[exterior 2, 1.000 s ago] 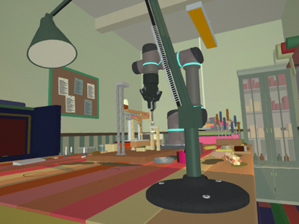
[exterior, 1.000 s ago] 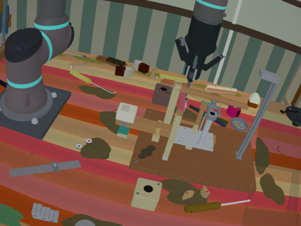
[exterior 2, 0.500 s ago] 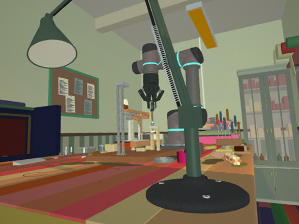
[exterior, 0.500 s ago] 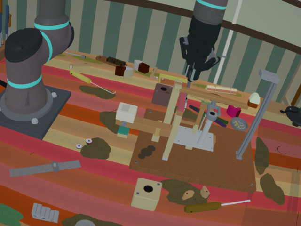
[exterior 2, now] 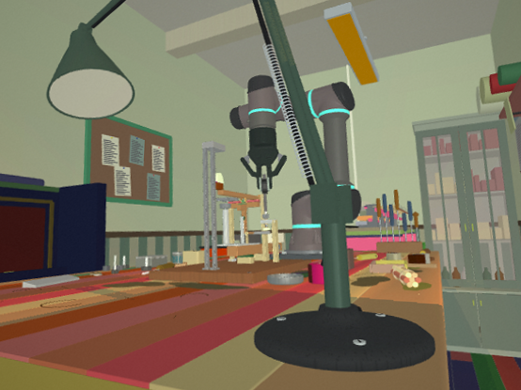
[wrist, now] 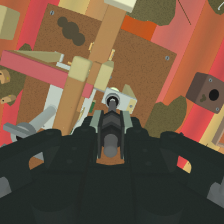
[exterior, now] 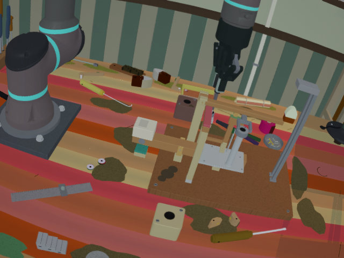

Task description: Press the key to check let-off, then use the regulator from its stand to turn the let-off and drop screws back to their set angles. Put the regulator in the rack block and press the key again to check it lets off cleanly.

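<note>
The regulator [wrist: 111, 129] is a thin grey rod that points straight down from my fingers. Its tip sits on a round screw head [wrist: 112, 98] in a small cream block of the piano action model [exterior: 207, 130]. The model stands on a brown base board [exterior: 222, 180]. Its long wooden key carries a cream key top [exterior: 144, 128] at the left end. The felt hammer [exterior: 290, 113] rests at the right end of the upper beam. The empty grey tool stand [exterior: 236, 147] rises from a metal plate. A dark brown rack block [exterior: 185, 107] with a top hole stands behind the model. My gripper [exterior: 219, 87] is closed and holds the regulator.
The striped wall runs behind the bench. A grey post [exterior: 294, 130] stands at the board's right edge. A cream block with a hole [exterior: 167, 221] and a brown-handled tool [exterior: 236, 236] lie in front. A yellow-handled hook [exterior: 102, 93], a ruler [exterior: 51, 191] and the arm's base [exterior: 27, 111] are to the left.
</note>
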{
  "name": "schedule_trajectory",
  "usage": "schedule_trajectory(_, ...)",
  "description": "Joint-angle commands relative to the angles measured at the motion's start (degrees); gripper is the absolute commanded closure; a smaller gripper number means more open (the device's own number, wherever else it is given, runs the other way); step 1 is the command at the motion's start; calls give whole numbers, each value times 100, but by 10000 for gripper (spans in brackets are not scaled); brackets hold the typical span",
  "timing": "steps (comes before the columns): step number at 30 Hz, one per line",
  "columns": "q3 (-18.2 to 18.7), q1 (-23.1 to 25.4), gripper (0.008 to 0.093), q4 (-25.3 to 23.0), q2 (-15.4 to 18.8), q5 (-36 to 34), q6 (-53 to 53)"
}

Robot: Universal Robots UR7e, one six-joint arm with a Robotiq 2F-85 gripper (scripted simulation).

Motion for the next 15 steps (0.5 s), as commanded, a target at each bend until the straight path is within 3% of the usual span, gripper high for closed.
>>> schedule_trajectory(1, -1, 0, 934, -2, -1, 1, 151)
schedule_trajectory(15, -2, 0, 934, -2, 0, 1, 2422)
